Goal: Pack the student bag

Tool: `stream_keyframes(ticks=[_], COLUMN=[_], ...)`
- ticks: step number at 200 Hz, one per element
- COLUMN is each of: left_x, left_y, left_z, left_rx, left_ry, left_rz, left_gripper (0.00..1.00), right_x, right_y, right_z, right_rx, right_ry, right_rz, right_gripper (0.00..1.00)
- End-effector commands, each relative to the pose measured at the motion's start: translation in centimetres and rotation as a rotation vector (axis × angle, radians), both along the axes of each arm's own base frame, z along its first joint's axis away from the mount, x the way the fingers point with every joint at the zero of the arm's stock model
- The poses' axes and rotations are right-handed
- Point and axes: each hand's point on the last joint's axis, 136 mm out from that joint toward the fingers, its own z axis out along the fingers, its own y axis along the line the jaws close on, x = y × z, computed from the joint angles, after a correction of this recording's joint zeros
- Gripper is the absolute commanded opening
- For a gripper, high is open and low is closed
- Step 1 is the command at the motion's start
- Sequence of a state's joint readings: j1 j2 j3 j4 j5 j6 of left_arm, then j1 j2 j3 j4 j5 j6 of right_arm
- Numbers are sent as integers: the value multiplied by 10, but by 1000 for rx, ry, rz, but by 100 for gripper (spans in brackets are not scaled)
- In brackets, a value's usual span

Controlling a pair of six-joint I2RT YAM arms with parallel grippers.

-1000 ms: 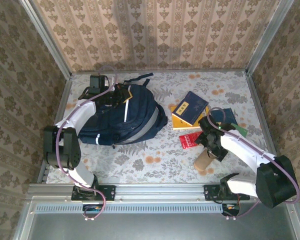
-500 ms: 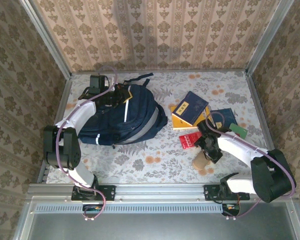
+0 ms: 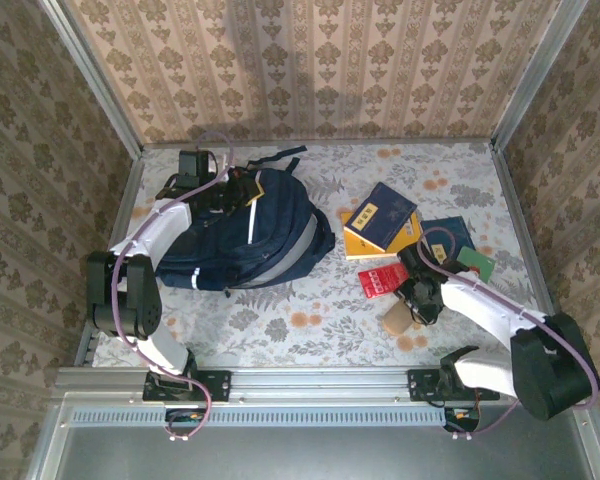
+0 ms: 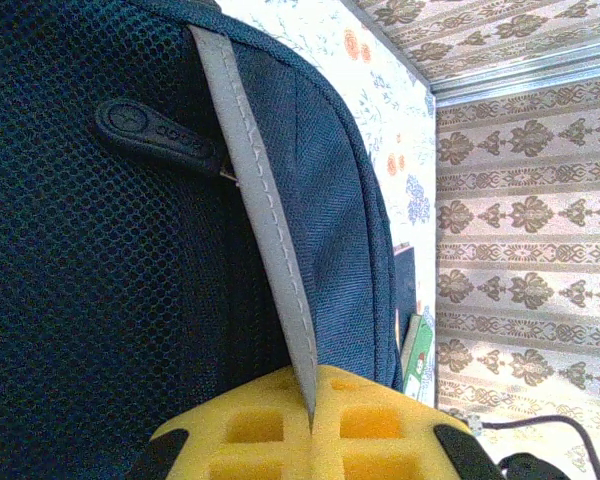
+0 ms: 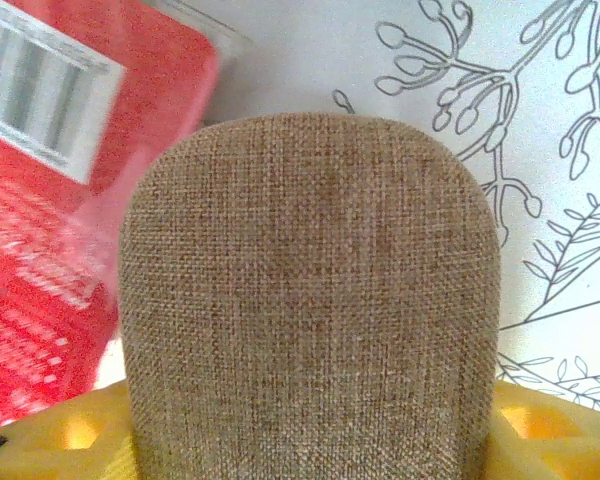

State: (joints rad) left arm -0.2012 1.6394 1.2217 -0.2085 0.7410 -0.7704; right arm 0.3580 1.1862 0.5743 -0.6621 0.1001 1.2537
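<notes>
I see the bag (image 3: 260,240) on the left half of the table (image 3: 280,325). The L gripper (image 3: 237,190) is at its far end, jaws pressed together and pinching the grey stripe (image 4: 265,220). To the right are books (image 3: 380,218) and a red pack (image 3: 380,280). The R gripper (image 3: 414,303) has jaws each side of a tan pouch (image 5: 310,300); I cannot tell if they press it.
</notes>
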Motion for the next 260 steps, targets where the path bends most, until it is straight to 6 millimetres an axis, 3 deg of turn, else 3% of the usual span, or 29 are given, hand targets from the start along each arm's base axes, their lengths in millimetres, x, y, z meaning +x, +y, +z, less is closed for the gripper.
stream_keyframes(ticks=[1, 34, 69, 100, 123, 164, 198, 240, 244, 260], left_x=[7, 6, 4, -3, -10, -24, -37, -39, -39, -39], left_y=[0, -2, -9, -16, -20, -25, -22, -23, -23, -24], left_z=[11, 14, 32, 62, 85, 132, 156, 160, 162, 165], left_rx=[-27, -32, -76, -116, -142, -268, -251, -269, -277, -307], left_ry=[-51, -60, -108, -171, -215, -313, -388, -398, -403, -410], left_rz=[-16, -27, -55, -96, -131, -193, -216, -224, -227, -233], left_gripper=[0, 0, 0, 0, 0, 0, 0, 0, 0, 0], right_x=[-3, 12, 38, 68, 84, 103, 122, 139, 142, 150], right_y=[-5, 3, 24, 70, 101, 157, 181, 196, 198, 208], right_z=[13, 42, 83, 119, 136, 174, 176, 180, 170, 170], right_rx=[-17, 9, 69, 229, 293, 343, 422, 430, 433, 498], right_ry=[-27, -139, -337, -552, -584, -662, -667, -678, -658, -685], right_rz=[-5, 87, 235, 402, 509, 695, 696, 708, 701, 674], right_gripper=[46, 43, 38, 36, 27, 27, 26, 24, 24, 24])
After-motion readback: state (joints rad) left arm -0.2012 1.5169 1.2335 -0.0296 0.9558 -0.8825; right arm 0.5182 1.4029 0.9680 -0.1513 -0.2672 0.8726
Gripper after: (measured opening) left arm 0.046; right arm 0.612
